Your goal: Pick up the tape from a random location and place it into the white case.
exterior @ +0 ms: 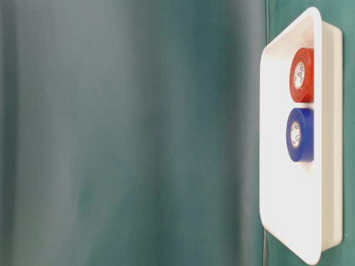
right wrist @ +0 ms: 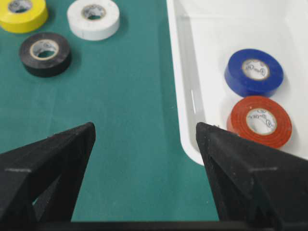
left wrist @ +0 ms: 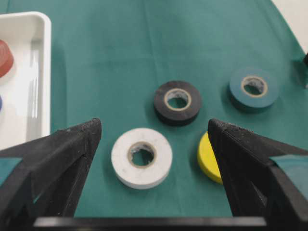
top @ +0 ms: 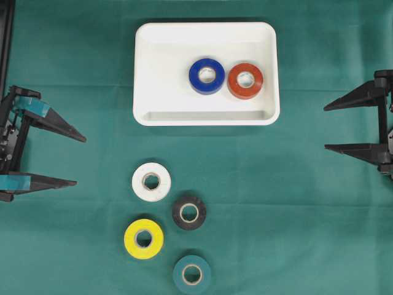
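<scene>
The white case (top: 153, 49) lies at the top middle of the green cloth, holding a blue tape roll (top: 206, 75) and a red tape roll (top: 245, 80). Below it lie a white roll (top: 151, 181), a black roll (top: 189, 212), a yellow roll (top: 143, 238) and a green roll (top: 191, 274). My left gripper (top: 78, 160) stands open at the left edge, empty, well left of the white roll (left wrist: 141, 157). At the right edge my right gripper (top: 326, 128) is open and empty, apart from the case (right wrist: 185, 86).
Green cloth covers the whole table. In the table-level view the case (exterior: 277, 138) appears side-on with the red roll (exterior: 302, 75) and blue roll (exterior: 299, 134) in it. Bare cloth lies between each gripper and the rolls.
</scene>
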Action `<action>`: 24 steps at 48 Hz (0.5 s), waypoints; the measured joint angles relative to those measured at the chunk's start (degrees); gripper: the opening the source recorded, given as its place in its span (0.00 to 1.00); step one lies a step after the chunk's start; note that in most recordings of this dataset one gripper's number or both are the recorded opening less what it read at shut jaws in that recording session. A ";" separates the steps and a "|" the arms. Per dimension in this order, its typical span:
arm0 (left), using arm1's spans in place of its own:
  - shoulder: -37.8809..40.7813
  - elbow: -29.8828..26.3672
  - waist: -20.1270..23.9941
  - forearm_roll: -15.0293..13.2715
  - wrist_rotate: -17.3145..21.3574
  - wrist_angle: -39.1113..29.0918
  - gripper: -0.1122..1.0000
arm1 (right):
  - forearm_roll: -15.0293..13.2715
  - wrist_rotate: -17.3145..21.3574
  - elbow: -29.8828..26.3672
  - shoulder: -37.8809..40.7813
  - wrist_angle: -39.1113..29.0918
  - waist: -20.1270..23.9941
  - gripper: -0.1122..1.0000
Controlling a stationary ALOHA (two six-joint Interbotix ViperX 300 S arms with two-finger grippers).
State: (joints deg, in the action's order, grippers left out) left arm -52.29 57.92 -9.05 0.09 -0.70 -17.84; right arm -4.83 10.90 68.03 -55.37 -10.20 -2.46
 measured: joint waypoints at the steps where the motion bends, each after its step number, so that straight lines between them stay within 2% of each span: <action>1: 0.09 0.00 0.00 0.00 0.00 0.00 0.94 | 0.00 0.00 0.00 0.00 0.00 -0.09 0.85; 24: 0.70 0.00 0.00 0.00 0.00 1.93 0.94 | 0.00 0.00 0.00 0.00 0.00 -0.09 0.85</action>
State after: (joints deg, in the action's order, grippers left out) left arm -51.59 57.92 -9.05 0.09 -0.70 -15.91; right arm -4.83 10.90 68.03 -55.37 -10.20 -2.55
